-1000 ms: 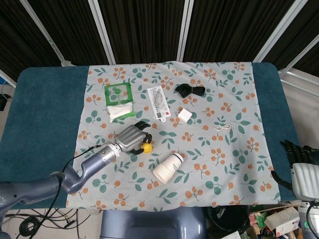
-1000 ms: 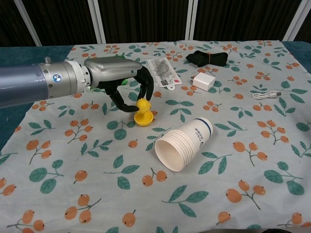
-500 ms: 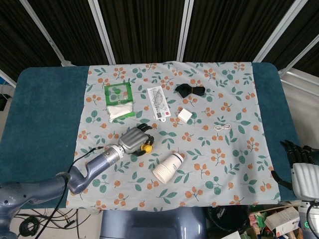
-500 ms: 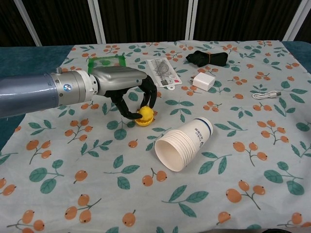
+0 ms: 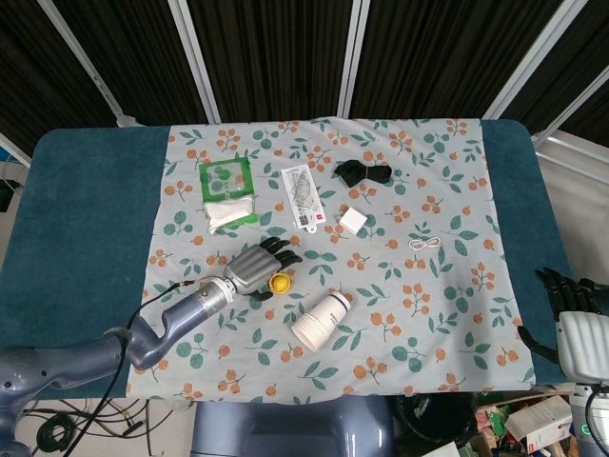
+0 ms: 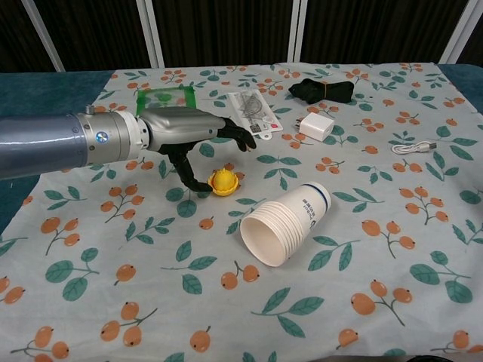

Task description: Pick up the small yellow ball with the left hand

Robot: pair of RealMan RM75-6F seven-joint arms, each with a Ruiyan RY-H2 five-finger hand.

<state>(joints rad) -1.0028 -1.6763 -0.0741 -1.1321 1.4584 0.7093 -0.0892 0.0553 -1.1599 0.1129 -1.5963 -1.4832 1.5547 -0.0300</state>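
The small yellow ball [image 6: 223, 182] is lying on the floral cloth [image 6: 362, 249] covering the tabletop, near the middle of the spread and a little toward the robot's left. It is bright yellow, with a darker spot showing on its top in the head view [image 5: 279, 282]. It is resting free on the cloth, just beside the left robot hand [image 6: 189, 136], whose fingers are stretching out above and past it without gripping it.

left robot hand [image 5: 255, 267] lies fingers spread just beside the small yellow ball [image 5: 279, 282] on the floral cloth [image 5: 428, 314].
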